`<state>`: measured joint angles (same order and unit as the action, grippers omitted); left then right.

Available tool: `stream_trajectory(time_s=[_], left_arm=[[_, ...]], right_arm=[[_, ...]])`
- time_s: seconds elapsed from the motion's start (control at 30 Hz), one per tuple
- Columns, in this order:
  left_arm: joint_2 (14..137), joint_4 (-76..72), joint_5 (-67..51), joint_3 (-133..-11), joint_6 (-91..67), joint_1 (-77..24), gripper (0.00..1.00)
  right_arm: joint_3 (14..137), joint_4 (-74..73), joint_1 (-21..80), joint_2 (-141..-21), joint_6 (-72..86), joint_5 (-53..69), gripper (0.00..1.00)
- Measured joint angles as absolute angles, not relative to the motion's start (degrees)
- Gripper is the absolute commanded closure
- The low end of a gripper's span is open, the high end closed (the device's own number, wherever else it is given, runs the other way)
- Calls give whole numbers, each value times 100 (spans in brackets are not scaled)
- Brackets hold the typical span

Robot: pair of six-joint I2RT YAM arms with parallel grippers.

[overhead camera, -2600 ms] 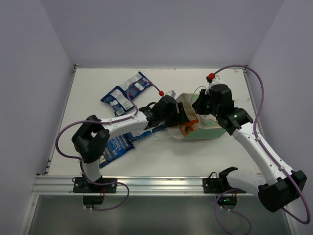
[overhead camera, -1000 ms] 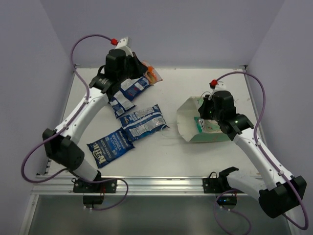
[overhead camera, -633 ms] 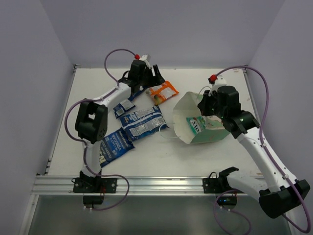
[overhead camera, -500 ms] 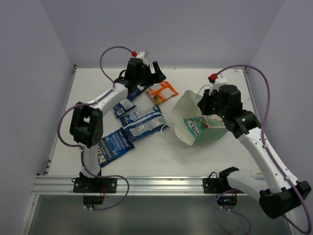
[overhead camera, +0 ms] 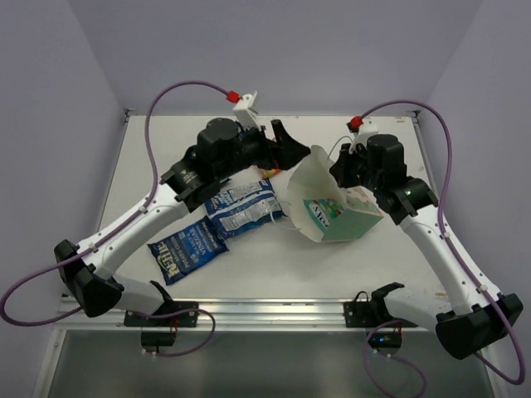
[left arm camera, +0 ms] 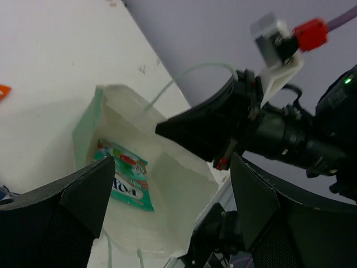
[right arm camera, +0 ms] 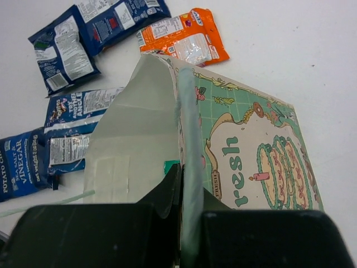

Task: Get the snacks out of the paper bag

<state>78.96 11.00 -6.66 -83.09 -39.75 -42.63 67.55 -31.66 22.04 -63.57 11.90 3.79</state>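
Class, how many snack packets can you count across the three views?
6. Teal packet inside the paper bag. On the table: orange packet, small navy packet and blue packet near it, creased blue-and-white packet, vinegar packet nearest the arms. More may hide in the bag.
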Motion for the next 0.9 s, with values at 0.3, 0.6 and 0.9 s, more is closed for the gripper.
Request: stream_trajectory(time_s=[0.3,0.6,0.9], left_arm=[[9225,1656,-495,-8197,-4602,-5004,18],[10138,2119,-294,-8560,-4764,-5328,23],[11080,2585,-51,-9247,-4910,-5356,14]], right_arm=[[6565,-2751,2204,-6357,1396,8,100],[6333,-2606,2204,-6237,1765,-209,100],[6198,-2569,2204,-6139,2397,-202,100]])
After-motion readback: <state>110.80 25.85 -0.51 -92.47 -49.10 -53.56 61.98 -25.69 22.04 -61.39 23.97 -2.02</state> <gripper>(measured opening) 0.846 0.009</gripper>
